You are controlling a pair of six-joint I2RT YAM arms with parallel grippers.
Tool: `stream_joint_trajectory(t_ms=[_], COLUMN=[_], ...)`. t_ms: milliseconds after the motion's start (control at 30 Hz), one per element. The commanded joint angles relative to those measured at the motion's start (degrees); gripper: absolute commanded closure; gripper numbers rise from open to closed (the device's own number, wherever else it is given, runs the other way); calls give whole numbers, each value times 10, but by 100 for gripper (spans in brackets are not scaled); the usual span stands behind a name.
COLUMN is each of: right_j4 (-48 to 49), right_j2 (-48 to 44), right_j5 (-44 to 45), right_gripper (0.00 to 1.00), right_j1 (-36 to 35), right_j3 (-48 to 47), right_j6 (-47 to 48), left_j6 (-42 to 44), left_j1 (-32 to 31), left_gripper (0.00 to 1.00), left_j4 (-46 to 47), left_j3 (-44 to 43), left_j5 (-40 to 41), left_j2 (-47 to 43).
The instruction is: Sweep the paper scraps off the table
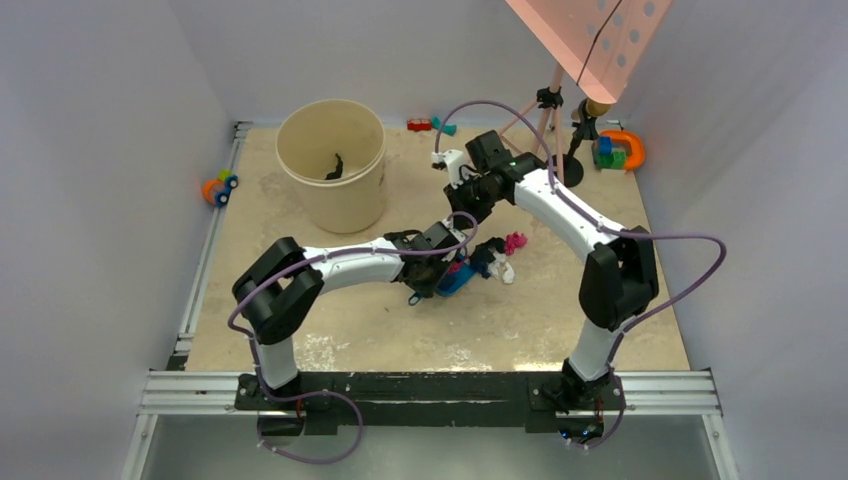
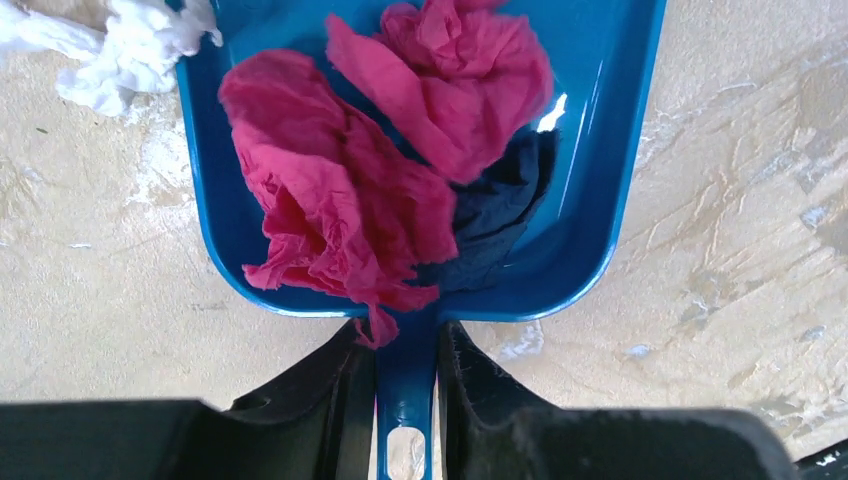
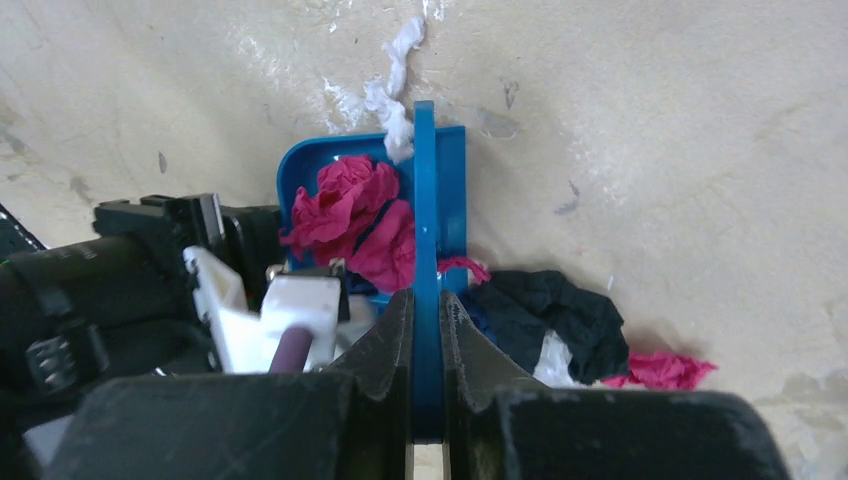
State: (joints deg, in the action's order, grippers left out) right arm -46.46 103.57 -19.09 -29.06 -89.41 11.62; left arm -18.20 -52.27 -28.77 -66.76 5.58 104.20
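My left gripper (image 2: 405,345) is shut on the handle of a blue dustpan (image 2: 600,200) lying flat on the beige table (image 1: 350,320). In the pan lie two magenta paper wads (image 2: 340,210) and a dark blue one (image 2: 500,210). A white wad (image 2: 120,50) lies just outside the pan's rim. My right gripper (image 3: 427,310) is shut on a blue hand brush (image 3: 425,220), seen edge-on, at the dustpan (image 3: 300,170). Beside it on the table lie a black wad (image 3: 550,310), a magenta wad (image 3: 665,370) and a white scrap (image 3: 395,95). In the top view both grippers meet mid-table by the scraps (image 1: 513,243).
A beige bucket (image 1: 333,160) stands at the back left with a dark scrap inside. A toy car (image 1: 220,187) is at the left rail. Small blocks (image 1: 430,125) lie at the back, orange and green toys (image 1: 618,150) at the back right, beside a tripod stand (image 1: 548,120).
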Motion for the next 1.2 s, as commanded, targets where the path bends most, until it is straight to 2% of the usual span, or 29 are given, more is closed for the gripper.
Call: stream_joint_trajectory(t_ms=[0, 233, 433, 533, 800, 1000, 1167], right_j4=[-11, 0, 63, 88, 126, 127, 130], right_j2=[-63, -129, -210, -246, -307, -321, -328], right_j5=[6, 94, 300, 346, 382, 398, 396], right_gripper=[100, 100, 100, 100, 100, 100, 100], right_j1=[-9, -6, 2, 10, 24, 28, 30], right_j3=[1, 16, 53, 80, 130, 136, 144], right_j6=[-44, -81, -187, -211, -244, -251, -250], left_j6=[2, -11, -17, -34, -42, -35, -20], left_j1=[2, -2, -2, -2, -1, 6, 53], left_gripper=[100, 100, 100, 100, 100, 100, 100], left_j4=[47, 76, 67, 5, -123, -246, -338], left_j3=[20, 65, 80, 56, -11, -118, -226], left_j5=[23, 65, 87, 111, 116, 126, 96], left_j2=[-8, -51, -93, -115, -193, -217, -232])
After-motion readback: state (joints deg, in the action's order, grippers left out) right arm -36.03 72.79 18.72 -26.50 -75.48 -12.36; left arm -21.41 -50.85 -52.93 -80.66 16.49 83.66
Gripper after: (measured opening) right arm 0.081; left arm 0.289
